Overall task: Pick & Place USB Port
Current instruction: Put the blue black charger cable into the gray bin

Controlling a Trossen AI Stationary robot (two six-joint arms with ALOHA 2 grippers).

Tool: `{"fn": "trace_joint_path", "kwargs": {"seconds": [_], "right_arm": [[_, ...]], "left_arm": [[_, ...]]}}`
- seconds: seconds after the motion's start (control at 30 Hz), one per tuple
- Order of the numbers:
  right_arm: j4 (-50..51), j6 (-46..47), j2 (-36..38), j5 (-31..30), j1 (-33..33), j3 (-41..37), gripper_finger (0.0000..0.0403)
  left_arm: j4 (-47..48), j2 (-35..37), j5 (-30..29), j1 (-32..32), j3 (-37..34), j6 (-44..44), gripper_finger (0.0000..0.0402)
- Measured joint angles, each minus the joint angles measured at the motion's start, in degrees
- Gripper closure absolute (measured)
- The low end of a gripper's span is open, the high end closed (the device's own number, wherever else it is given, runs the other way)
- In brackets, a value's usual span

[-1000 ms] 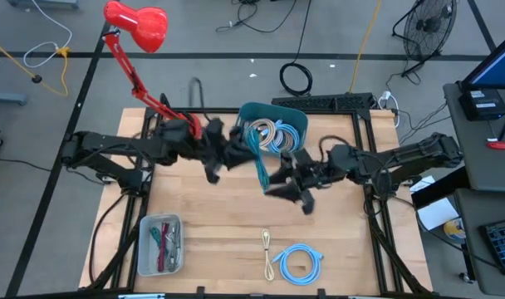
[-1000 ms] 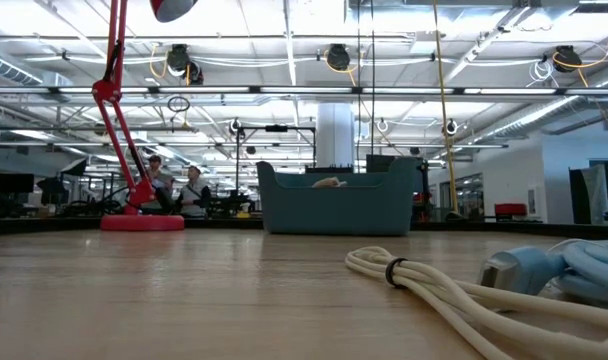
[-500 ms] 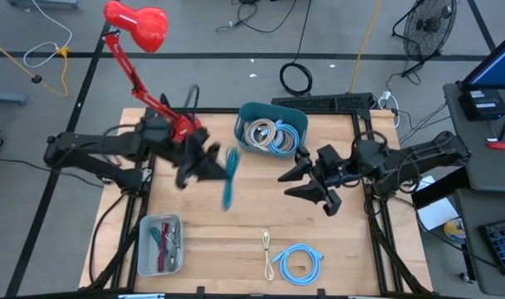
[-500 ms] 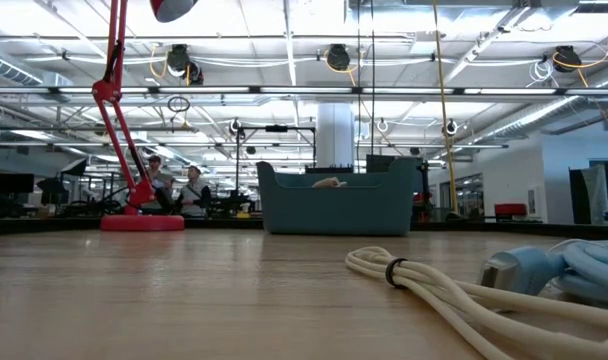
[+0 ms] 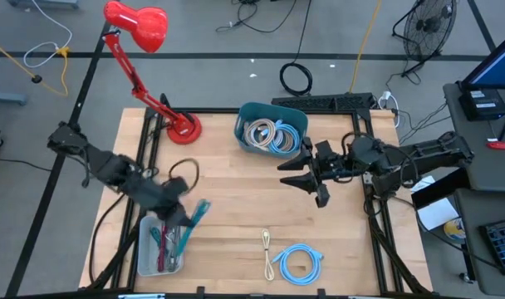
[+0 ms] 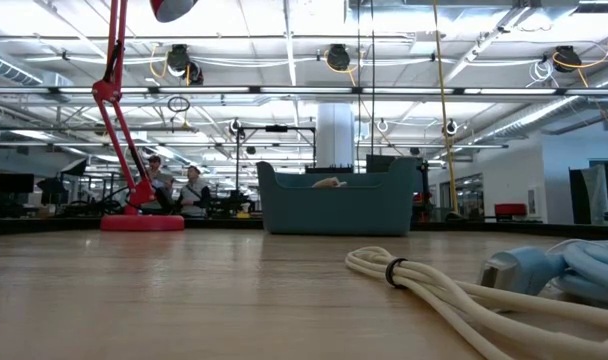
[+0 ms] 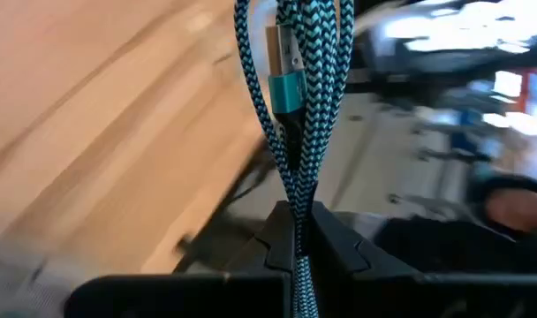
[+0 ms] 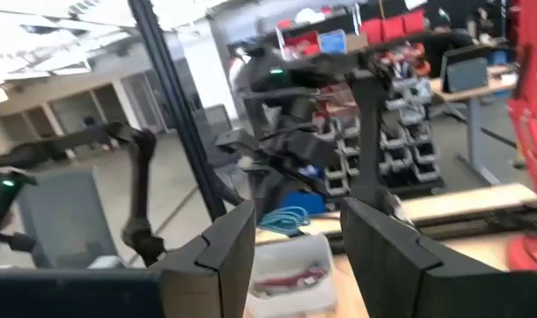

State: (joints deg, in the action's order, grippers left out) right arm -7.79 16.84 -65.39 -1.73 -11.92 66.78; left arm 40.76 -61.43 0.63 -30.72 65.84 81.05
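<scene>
Left gripper (image 5: 188, 218) has carried one teal cable (image 5: 199, 211) from the bin (image 5: 272, 112) to the tray (image 5: 146, 249).
Left gripper pinches the cable; right gripper (image 5: 306, 174) spread, empty.

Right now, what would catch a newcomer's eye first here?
Probably the left pincer, shut on a teal braided cable above the small grey tray at the table's front left. Next, the red lamp at the back left and the blue bin of coiled cables.
</scene>
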Motion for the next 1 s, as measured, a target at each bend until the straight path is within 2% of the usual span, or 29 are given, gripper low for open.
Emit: {"fn": "trace_joint_path", "kwargs": {"seconds": [0.13,0.3,0.57,0.73,0.87,1.0], "right_arm": [[3.22,0.0,-0.17,-0.04,1.62,0.0,0.0244],[6.7,0.03,-0.15,-2.96,3.08,0.0,0.0244],[8.1,-0.22,-0.17,-2.74,4.75,0.0,0.0243],[8.09,-1.06,-0.15,-2.78,5.0,0.0,0.0243],[8.06,-1.07,-0.15,-2.78,5.24,0.0,0.0243],[7.96,-0.92,-0.15,-2.76,5.26,0.0,0.0243]], "left_arm": [[9.13,-1.24,-4.62,-6.35,0.0,14.18,0.0392],[17.97,-2.83,-6.73,-12.64,0.0,28.32,0.0389],[24.37,-6.56,-6.78,-21.87,0.0,44.24,0.0392],[26.74,-9.62,-0.56,-24.01,0.0,45.97,0.039],[26.52,-11.46,-0.35,-24.51,-0.85,46.04,0.0392],[24.31,-12.41,0.89,-25.0,-4.6,46.43,0.0392]]}}
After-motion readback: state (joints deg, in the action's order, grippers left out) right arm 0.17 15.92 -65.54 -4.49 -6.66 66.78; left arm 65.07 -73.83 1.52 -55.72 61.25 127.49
